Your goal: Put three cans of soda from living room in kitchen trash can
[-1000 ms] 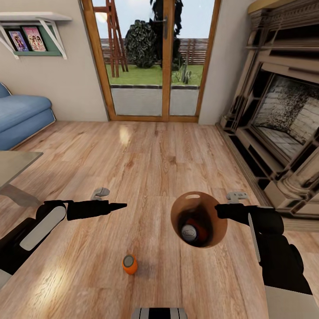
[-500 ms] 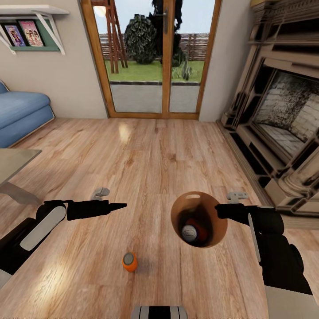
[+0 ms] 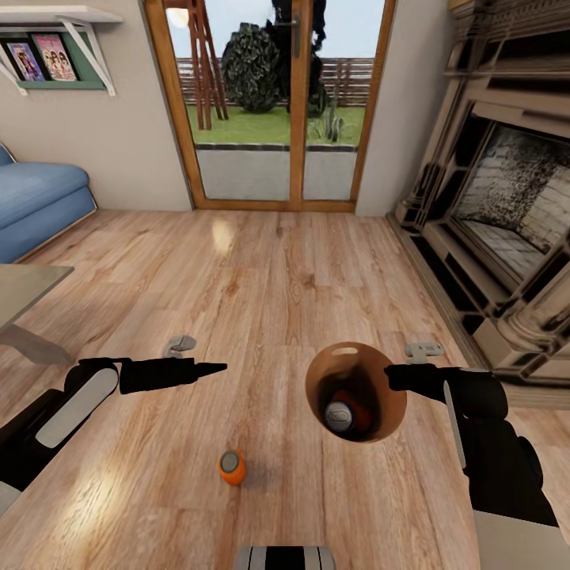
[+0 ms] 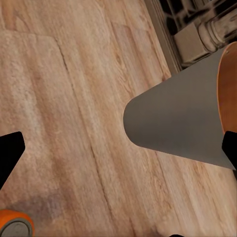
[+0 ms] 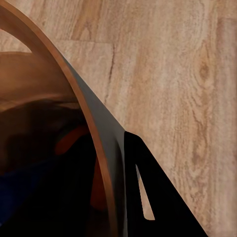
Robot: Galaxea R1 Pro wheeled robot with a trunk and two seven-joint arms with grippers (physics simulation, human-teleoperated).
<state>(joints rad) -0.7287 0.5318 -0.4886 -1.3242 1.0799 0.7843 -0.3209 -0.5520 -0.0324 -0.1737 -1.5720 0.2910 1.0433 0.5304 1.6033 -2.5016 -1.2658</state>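
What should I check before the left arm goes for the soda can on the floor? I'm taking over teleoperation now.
1. Loose can upright on the wood floor: ok.
2. Left gripper free, nothing between its fingers: ok, though how far it is open: cannot tell.
3. Trash can gripped at the rim by the right gripper: ok.
4. Cans already inside the bin: at least one visible; exact count: cannot tell.
5. Floor between left gripper and loose can unobstructed: ok.

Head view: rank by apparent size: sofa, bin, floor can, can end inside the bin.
1. sofa, though cut off by the frame
2. bin
3. floor can
4. can end in bin, close to the floor can's size; the bin sits nearer the camera, so this one is unsure
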